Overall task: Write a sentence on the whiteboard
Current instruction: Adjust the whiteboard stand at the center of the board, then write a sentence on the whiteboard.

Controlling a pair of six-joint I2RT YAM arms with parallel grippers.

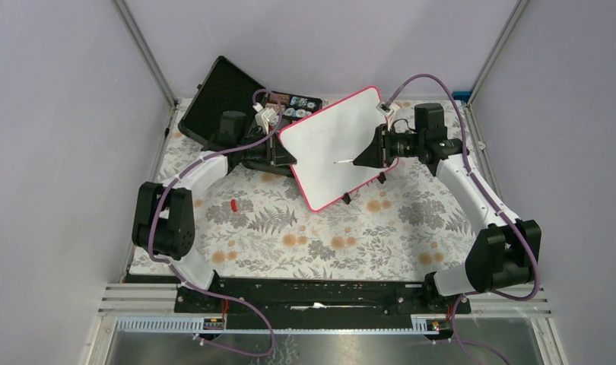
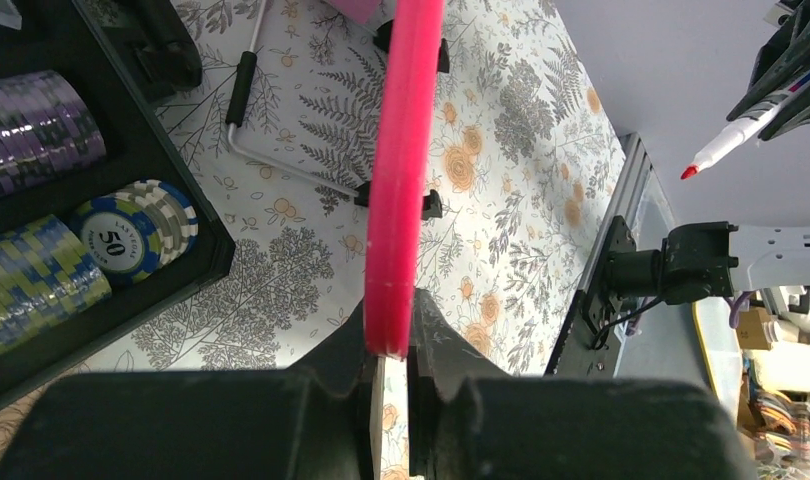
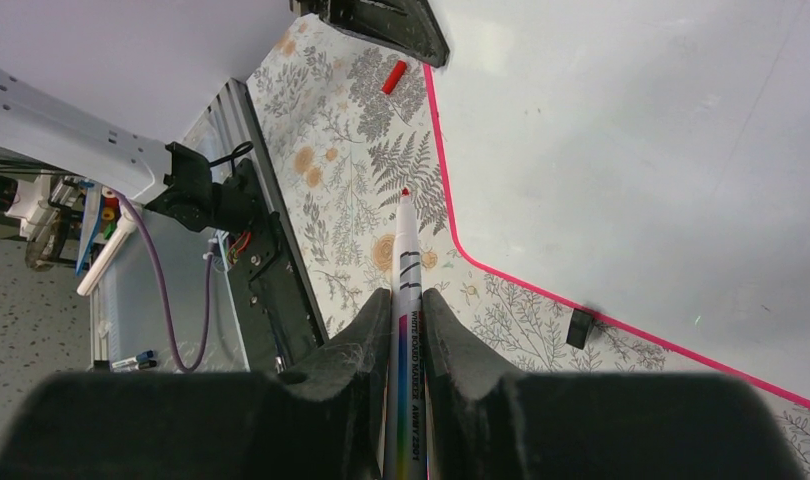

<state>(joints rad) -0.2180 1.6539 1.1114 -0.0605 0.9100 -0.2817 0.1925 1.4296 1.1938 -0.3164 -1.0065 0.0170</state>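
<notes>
The whiteboard (image 1: 335, 148), white with a pink rim, is lifted and tilted above the table. My left gripper (image 1: 284, 156) is shut on its left edge; in the left wrist view the jaws (image 2: 391, 325) pinch the pink rim (image 2: 401, 180), seen edge-on. My right gripper (image 1: 367, 158) is shut on a white marker (image 3: 407, 270) whose red tip (image 3: 405, 192) points toward the board (image 3: 631, 150) but stays apart from it. In the left wrist view that marker (image 2: 731, 140) hangs well off the rim. The board's face is blank; no sentence is in view.
A red marker cap (image 1: 233, 204) lies on the floral cloth left of the board. An open black case (image 1: 221, 99) with stacks of poker chips (image 2: 131, 230) sits at the back left. A wire stand (image 2: 251, 130) lies beside the case.
</notes>
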